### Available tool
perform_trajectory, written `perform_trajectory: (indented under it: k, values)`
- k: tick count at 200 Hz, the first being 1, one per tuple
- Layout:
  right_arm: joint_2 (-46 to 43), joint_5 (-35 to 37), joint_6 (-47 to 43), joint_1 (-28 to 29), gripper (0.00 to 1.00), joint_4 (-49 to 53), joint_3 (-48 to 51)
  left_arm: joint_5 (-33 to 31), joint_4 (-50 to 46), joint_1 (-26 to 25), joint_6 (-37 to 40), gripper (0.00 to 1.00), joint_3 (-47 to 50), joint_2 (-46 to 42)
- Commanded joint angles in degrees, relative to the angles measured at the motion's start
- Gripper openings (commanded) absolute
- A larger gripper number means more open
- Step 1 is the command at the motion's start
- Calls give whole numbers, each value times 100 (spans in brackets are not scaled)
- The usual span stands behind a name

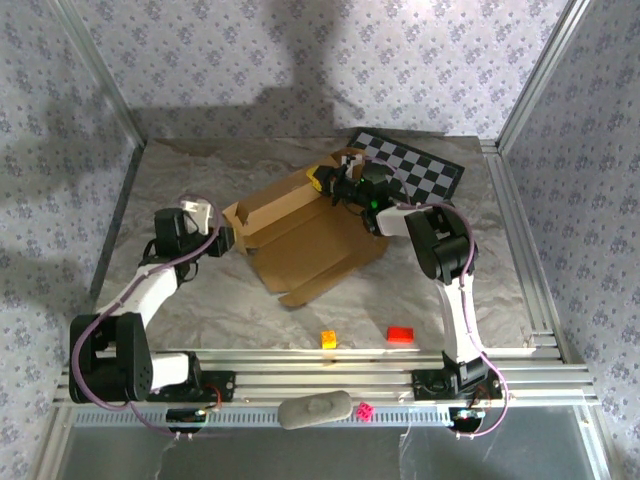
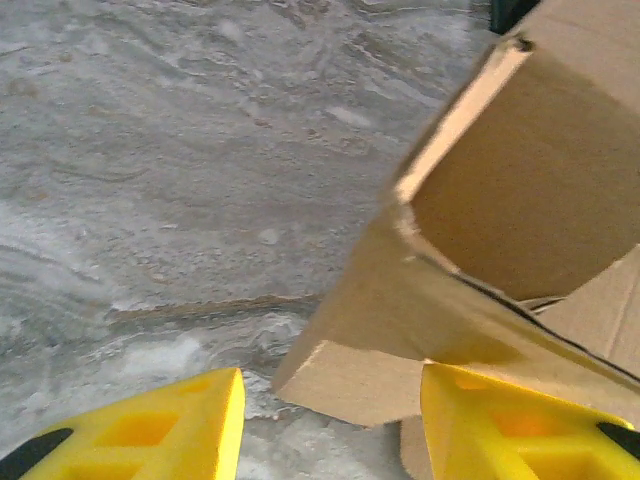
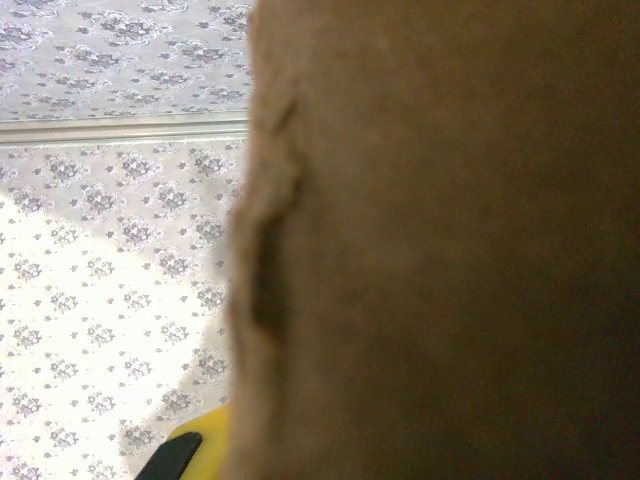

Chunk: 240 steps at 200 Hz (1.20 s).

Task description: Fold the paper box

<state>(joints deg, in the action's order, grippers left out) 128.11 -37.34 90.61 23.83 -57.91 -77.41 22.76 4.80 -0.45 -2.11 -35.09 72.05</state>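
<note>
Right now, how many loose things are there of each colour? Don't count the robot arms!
Brown: 1, the paper box
Black-and-white: 1, the checkered board
Yellow: 1, the yellow block
Red: 1, the red block
Pink: 1, the pink cube
Grey: 1, the grey lump
Total: 6

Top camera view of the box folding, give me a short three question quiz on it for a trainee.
1. True or false: the red block lies inside the box.
2. Which thing lies beyond the box, at the far right? A) checkered board B) plate C) towel
3. Which end effector is at the box's left edge, with its fingers apart?
Key: 1 false, it lies on the bare table, nearer the arm bases. 2 A. 3 the left end effector.
</note>
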Motion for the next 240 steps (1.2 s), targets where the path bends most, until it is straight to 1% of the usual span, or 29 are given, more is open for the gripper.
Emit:
perform_trajectory:
  k: [1, 47, 87, 171, 188, 197, 207, 222, 231, 240]
  values:
    - [152, -55, 68, -54, 0, -54, -34, 176, 246, -105, 192, 50, 3, -87]
    - [170, -35, 102, -52, 0, -57, -86, 89, 290, -383, 180, 51, -168, 145]
    - [187, 5, 130, -45, 0, -46, -132, -45, 295, -734, 224, 51, -235, 221]
    - [280, -1, 188, -46, 0, -4, -306, -70, 421, -999, 244, 50, -251, 269]
    - [273, 8, 190, -53, 0, 17, -303, -371, 265, -993, 311, 51, -270, 130]
    - [264, 17, 201, -63, 0, 24, -306, -600, 164, -924, 299, 52, -245, -44]
    - [264, 17, 200, -70, 0, 43, -319, -455, 69, -665, 220, 55, -176, -297]
    - [275, -15, 201, -72, 0, 72, -361, 258, 82, -132, 130, 57, 29, -717]
    - [275, -26, 194, -71, 0, 93, -385, 620, 32, 151, 208, 58, 119, -950]
    - [275, -26, 201, -76, 0, 97, -404, 1116, -165, 393, 382, 58, 109, -1108]
